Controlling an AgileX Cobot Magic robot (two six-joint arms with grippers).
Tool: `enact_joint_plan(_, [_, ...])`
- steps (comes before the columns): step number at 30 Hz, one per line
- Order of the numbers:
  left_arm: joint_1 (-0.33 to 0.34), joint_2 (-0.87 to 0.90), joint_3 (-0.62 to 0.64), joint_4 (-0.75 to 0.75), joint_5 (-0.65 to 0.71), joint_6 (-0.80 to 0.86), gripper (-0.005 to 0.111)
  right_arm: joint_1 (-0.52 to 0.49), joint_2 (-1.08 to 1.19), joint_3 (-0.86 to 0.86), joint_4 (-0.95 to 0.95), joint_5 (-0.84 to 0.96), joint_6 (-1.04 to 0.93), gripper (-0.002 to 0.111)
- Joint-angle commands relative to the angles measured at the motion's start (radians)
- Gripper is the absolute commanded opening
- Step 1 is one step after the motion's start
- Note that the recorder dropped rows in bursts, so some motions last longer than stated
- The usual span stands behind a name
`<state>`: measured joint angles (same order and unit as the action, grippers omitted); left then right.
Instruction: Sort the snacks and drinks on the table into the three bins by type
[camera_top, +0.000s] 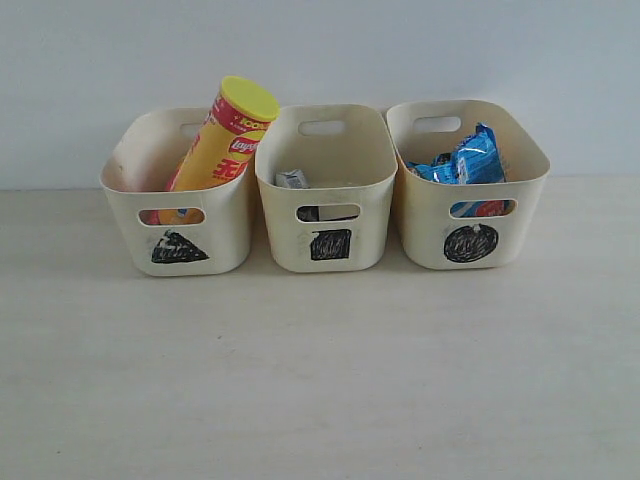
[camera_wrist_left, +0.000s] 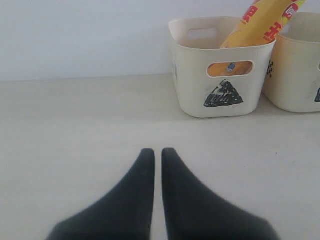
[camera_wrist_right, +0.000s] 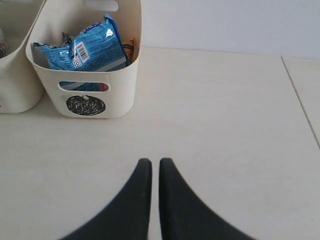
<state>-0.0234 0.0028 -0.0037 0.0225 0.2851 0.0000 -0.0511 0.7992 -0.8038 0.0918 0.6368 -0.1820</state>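
Before the white wall (camera_top: 100, 60), pale tabletop (camera_top: 320, 390).

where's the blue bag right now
Exterior view: the blue bag sits inside the right-hand bin, the circle one, next to the square bin.

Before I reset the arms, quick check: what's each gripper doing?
Left gripper: closed, holding nothing.
Right gripper: closed, holding nothing.

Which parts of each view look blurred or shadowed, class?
Exterior view: soft, even light, only faint shadows under the cream plastic tub marked with a triangle. Left wrist view: the black left gripper blurs toward the lens. Right wrist view: the right gripper blurs likewise; the blue crinkly bag is crisp.
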Motion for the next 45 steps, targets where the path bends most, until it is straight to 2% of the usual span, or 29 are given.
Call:
enact_joint_plan(1, [0.002,-0.003,0.004,-0.007,-0.008,-0.008,0.004,-0.008,-0.038,0.004,-0.025,-0.027,-0.016,0.002])
enact_joint_plan(11, [0.002,-0.003,0.004,-0.007,-0.008,-0.008,0.004,-0.008,-0.076,0.034,-0.020,-0.043,-0.016,0.002])
enact_joint_plan(31, [0.002,-0.003,0.004,-0.007,-0.008,-0.008,0.004,-0.008,-0.512,0.398,-0.011,-0.177,-0.016,0.002])
enact_joint_plan(39, [0.002,-0.003,0.004,-0.007,-0.008,-0.008,0.004,0.087,-0.653,0.482,-0.008,-0.189,-0.016,0.002])
enact_joint_plan(45, [0.002,-0.003,0.004,-0.007,-0.008,-0.008,0.004,0.090,-0.724,0.547,0.001,-0.254,-0.007,0.002])
